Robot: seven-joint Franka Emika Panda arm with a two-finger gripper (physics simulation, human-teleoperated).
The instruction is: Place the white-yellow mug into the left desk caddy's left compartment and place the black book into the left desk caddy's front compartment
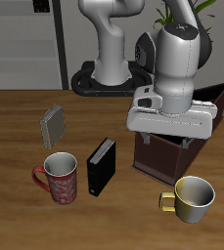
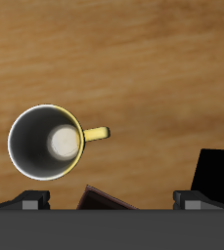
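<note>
The white-yellow mug (image 1: 192, 198) (image 2: 47, 143) stands upright on the table near its front edge, with its yellow handle pointing toward the black book. The black book (image 1: 101, 166) (image 2: 217, 176) stands upright beside a red mug. My gripper (image 1: 166, 139) (image 2: 113, 201) hovers above the left desk caddy (image 1: 172, 158), open and holding nothing. It sits higher than the mug and farther back. The hand hides most of the caddy's compartments; only a dark maroon corner of the caddy (image 2: 102, 200) shows in the wrist view.
A red patterned mug (image 1: 60, 178) stands close to the black book. A small grey book (image 1: 53, 125) stands farther back. The robot base and a potted plant (image 1: 172, 24) are behind the caddy.
</note>
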